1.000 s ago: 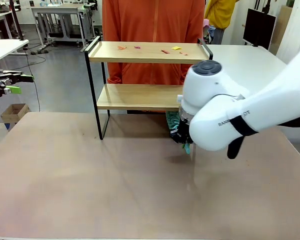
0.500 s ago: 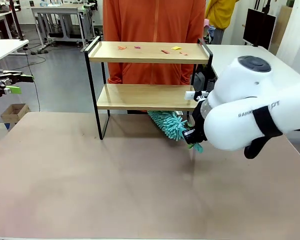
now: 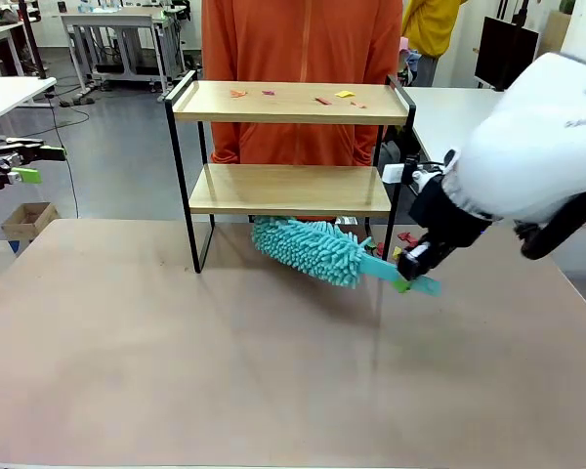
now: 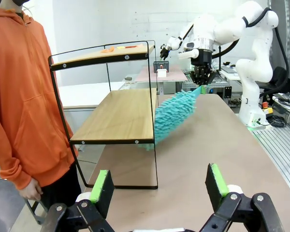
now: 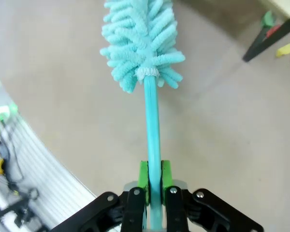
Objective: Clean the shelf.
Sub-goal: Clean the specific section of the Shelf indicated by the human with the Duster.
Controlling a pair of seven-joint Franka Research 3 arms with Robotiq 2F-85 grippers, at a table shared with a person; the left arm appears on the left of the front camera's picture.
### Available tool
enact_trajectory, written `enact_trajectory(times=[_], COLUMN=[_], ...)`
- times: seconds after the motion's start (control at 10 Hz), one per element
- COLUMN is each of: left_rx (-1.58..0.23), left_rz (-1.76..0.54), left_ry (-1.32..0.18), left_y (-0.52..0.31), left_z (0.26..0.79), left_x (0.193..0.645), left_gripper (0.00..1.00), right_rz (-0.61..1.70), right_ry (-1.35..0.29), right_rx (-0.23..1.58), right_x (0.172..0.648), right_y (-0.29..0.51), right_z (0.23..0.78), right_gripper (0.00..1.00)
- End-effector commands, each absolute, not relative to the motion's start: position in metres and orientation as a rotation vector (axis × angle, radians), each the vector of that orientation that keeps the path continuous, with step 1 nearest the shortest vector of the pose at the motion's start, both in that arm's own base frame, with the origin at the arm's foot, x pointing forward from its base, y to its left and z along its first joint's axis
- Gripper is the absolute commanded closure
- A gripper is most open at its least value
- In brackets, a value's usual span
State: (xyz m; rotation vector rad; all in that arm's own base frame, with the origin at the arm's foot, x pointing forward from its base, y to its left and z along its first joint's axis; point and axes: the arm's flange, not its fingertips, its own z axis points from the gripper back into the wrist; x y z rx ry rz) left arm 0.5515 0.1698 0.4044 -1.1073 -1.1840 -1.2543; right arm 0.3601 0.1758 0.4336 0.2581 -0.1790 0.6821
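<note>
Two wooden boards make up the shelf, which stands upper middle in the front view. Coloured scraps lie on its top board, so cleaning seems only partly done. At middle right, the right gripper is clamped on the handle of a teal duster. It holds the duster slanted, with the fluffy head just below the lower board, probably lining up a sweep. The left gripper hangs empty at the bottom of its wrist view, fingers wide apart, apparently parked clear.

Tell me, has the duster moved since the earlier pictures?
Yes. The duster, held by the right gripper, has swung toward picture left; its tip is now nearer the left front leg of the shelf.
</note>
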Motion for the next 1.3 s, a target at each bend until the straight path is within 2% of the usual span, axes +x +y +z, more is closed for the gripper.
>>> enact_trajectory(times=[0.0, 0.6, 0.9, 1.1, 1.2], left_rx=[-1.103, -1.103, -1.103, -1.103, -1.103], left_rz=[-1.258, -1.258, -1.258, -1.258, -1.258], left_ry=[-1.18, -1.18, -1.18, -1.18, -1.18], left_y=[0.167, 0.167, 0.167, 0.167, 0.167], left_z=[0.407, 0.407, 0.407, 0.407, 0.407], left_x=[0.549, 0.549, 0.549, 0.549, 0.549], left_gripper=[0.0, 0.0, 0.0, 0.0, 0.0], right_rz=[0.822, 0.994, 1.038, 1.074, 1.008], right_ry=[-0.131, 0.099, 0.122, 0.09, 0.113], right_rx=[0.198, 0.048, 0.043, 0.092, 0.052], right_x=[0.358, 0.346, 0.349, 0.352, 0.343], right_y=[0.149, 0.072, 0.045, 0.042, 0.048], right_z=[0.453, 0.547, 0.576, 0.576, 0.576], right_gripper=[0.87, 0.87, 0.87, 0.87, 0.87])
